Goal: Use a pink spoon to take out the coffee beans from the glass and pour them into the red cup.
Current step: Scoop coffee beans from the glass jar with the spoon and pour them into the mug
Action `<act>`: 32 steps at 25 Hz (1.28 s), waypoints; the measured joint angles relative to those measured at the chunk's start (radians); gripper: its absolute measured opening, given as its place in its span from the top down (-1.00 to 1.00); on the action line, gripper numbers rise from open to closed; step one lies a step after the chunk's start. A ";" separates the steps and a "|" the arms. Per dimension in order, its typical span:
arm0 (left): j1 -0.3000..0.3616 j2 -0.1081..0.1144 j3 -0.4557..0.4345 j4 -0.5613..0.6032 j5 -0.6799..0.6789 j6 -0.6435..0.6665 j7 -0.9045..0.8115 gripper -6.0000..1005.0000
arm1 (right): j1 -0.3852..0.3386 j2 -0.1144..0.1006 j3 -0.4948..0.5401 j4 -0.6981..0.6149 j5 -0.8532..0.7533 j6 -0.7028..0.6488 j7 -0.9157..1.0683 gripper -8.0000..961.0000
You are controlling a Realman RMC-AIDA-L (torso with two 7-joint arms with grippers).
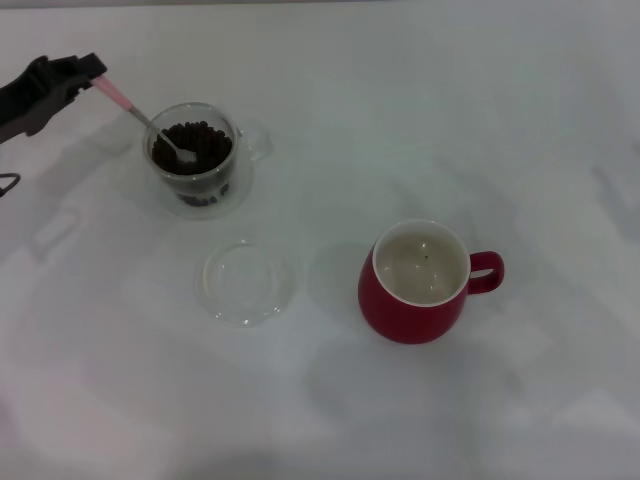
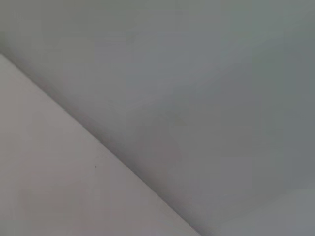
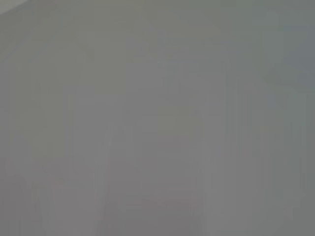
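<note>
Head view: the left gripper (image 1: 88,72) is reaching in from the left edge of a white table (image 1: 420,120), its dark fingers clamping the end of the pink spoon (image 1: 150,123) by its pale handle. The spoon is slanting down and to the right, its metal bowl lying inside the glass (image 1: 195,158), on top of the coffee beans (image 1: 200,140). The beans are filling the inner wall of the glass to just below the rim; the clear side handle is pointing to the right. The glass is standing at the far left of the table.

A shallow clear glass dish (image 1: 246,281) is lying flat nearer the robot, just in front of the glass and a little to the right, apart from it. The red cup (image 1: 420,285) is standing upright to the right of the dish, well apart from the glass, its loop handle turned to the right. Its cream inside is showing a tiny dark speck or two, too small to identify.

The right gripper is showing in none of the views. Both wrist views are giving only blank grey-white surface.
</note>
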 joint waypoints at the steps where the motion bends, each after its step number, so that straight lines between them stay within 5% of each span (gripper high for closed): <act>1: 0.008 0.001 -0.006 -0.003 -0.011 0.002 -0.003 0.73 | 0.000 0.000 0.000 0.000 0.000 0.000 0.000 -0.38; 19: 0.059 0.011 -0.021 -0.002 -0.117 0.134 -0.005 0.73 | 0.002 -0.002 0.000 -0.008 0.000 0.015 0.000 -0.37; 32: 0.006 -0.005 0.001 0.003 -0.057 0.252 0.021 0.73 | 0.014 0.001 -0.013 -0.005 0.000 0.017 -0.007 -0.37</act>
